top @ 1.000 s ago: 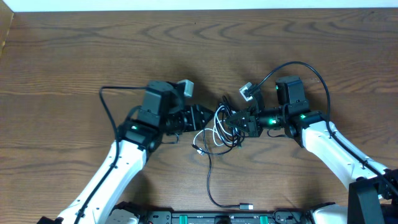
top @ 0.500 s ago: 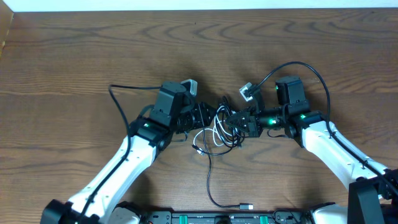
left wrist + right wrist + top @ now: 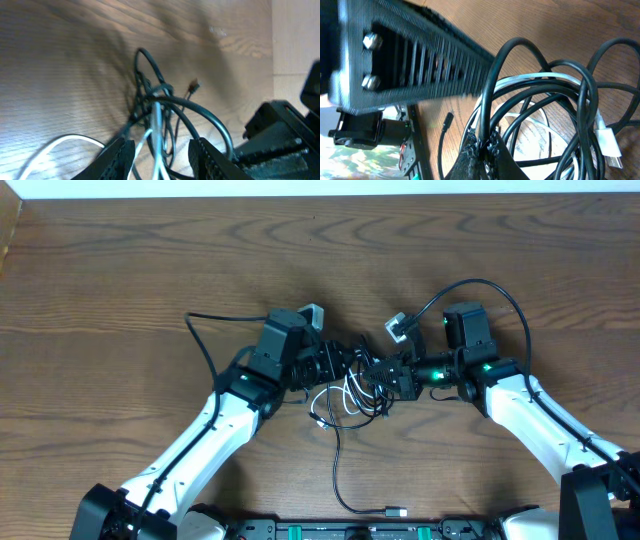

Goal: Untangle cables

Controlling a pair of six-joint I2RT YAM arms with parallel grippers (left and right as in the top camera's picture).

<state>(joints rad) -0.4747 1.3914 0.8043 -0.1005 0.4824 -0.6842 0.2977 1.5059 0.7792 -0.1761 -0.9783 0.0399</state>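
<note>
- Overhead view shows one black cable (image 3: 335, 470) trailing from the tangle toward the near table (image 3: 120, 270) edge, ending in a plug (image 3: 396, 511).
- Farther in, the cables (image 3: 348, 390) hang knotted above the table's middle, between both grippers.
- Left wrist view shows the left gripper (image 3: 162, 157) with jaws apart, white and black strands running between its fingers (image 3: 117, 157).
- Right wrist view shows the right gripper (image 3: 482, 117) clamped on black loops, a detail the overhead hides, with a white plug (image 3: 609, 146) beside them.
</note>
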